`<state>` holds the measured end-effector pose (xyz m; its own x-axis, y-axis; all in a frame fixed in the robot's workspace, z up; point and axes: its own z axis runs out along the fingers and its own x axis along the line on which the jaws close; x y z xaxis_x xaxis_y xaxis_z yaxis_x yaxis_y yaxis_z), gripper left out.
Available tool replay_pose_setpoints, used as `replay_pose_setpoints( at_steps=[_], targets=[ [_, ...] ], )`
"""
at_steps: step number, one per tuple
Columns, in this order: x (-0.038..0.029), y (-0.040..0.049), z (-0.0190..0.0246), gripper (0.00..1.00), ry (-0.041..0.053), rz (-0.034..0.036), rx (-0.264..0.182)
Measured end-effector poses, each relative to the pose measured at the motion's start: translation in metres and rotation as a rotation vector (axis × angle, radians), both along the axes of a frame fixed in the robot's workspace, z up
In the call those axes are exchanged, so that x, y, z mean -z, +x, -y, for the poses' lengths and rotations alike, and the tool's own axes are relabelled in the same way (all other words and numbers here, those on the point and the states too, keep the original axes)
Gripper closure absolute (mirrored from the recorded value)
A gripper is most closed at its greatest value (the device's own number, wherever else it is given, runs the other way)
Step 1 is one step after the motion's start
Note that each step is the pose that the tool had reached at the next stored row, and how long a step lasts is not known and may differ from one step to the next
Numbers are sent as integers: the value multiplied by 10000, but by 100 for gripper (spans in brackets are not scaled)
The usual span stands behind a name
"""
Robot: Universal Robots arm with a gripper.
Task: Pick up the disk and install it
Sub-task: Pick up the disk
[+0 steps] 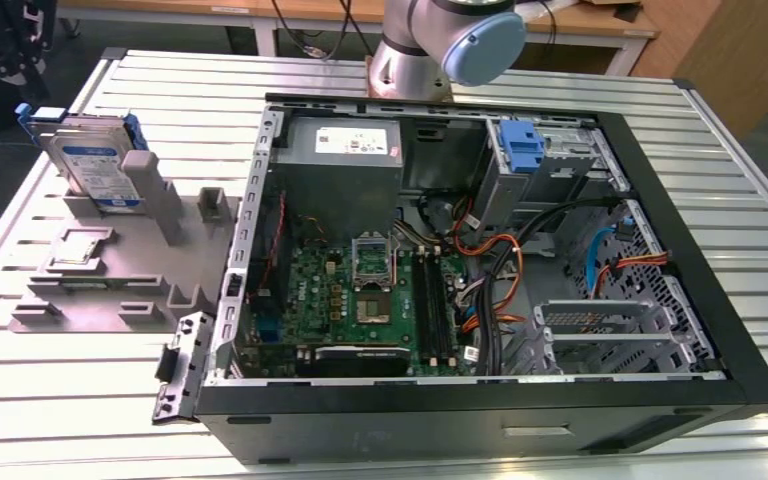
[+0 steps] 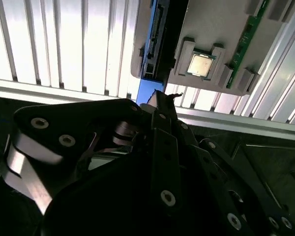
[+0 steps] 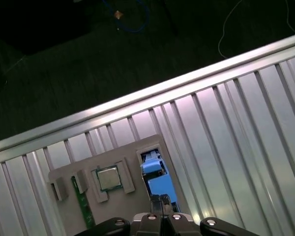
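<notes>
As the gripper (image 3: 161, 200) hangs with its fingertips pointing down at the holder, its jaws are seen drawn together in both wrist views, with nothing between them. No contact with any part is noted.

Beneath the tool, and apart from it, the disk (image 3: 160, 183) is found standing on edge in 1 slot of the grey holder (image 1: 117, 285), blue rail uppermost. This upright seating is judged deliberate: the narrow upper edge is offered to a grasp from above, and the label face is kept off the table. The tool is lined up over that edge, which is taken as the reason for its pose.

Just beside the disk, on the same holder, 1 processor chip (image 3: 108, 178) is seated flat in a recess. A little farther out, 1 green memory stick (image 3: 82, 196) is held on edge. Each part is given its own pocket, so its position is fixed.

Under the holder, the slatted metal table (image 3: 226, 137) is recorded.

Farthest from the tool, the computer case (image 1: 491, 425) lies on its side with the panel off. The blue bracket (image 1: 523, 152) and the metal cage (image 1: 568, 150) beside it are thus reachable from above.

Pick-up is judged not yet done.
</notes>
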<state>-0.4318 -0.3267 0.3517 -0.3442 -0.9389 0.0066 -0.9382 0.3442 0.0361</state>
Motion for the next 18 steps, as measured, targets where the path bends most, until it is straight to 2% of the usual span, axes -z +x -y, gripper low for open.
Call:
replay_pose_setpoints(
  at_steps=[7,15,18],
  targets=[
    [26,-1,-1,89,1,0,-1111],
    [66,-23,-30,89,-2,24,-1438],
    [70,-34,-32,89,-5,74,-1487]
  ],
)
